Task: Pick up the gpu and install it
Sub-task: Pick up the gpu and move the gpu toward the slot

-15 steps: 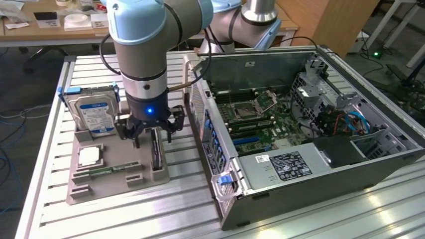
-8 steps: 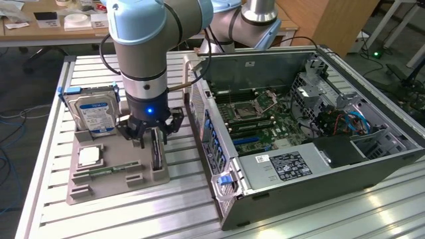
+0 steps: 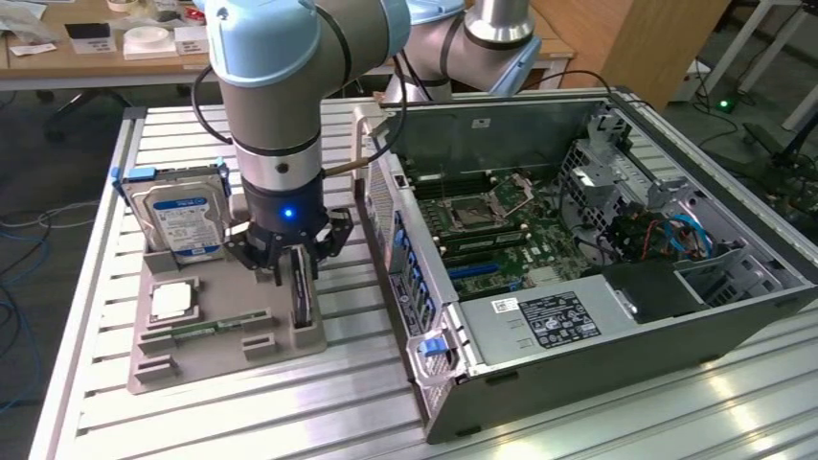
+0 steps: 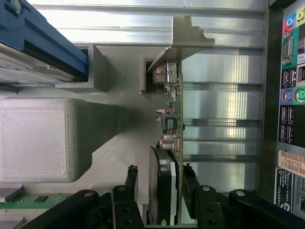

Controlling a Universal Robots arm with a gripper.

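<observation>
The gpu stands on edge in a slot of the grey holder on the exterior view's left. My gripper is lowered over it. In the wrist view the gpu shows edge-on: green board, dark fan body and silver bracket at the far end. My gripper is open and straddles the card. One finger stands apart from the dark face. The other finger is close to the green face. The open computer case lies to the right, its motherboard exposed.
The holder also carries an upright hard drive with a blue-white label, a square silver chip and a memory stick. The case's rear port panel is close beside the gpu. A slatted aluminium table lies beneath.
</observation>
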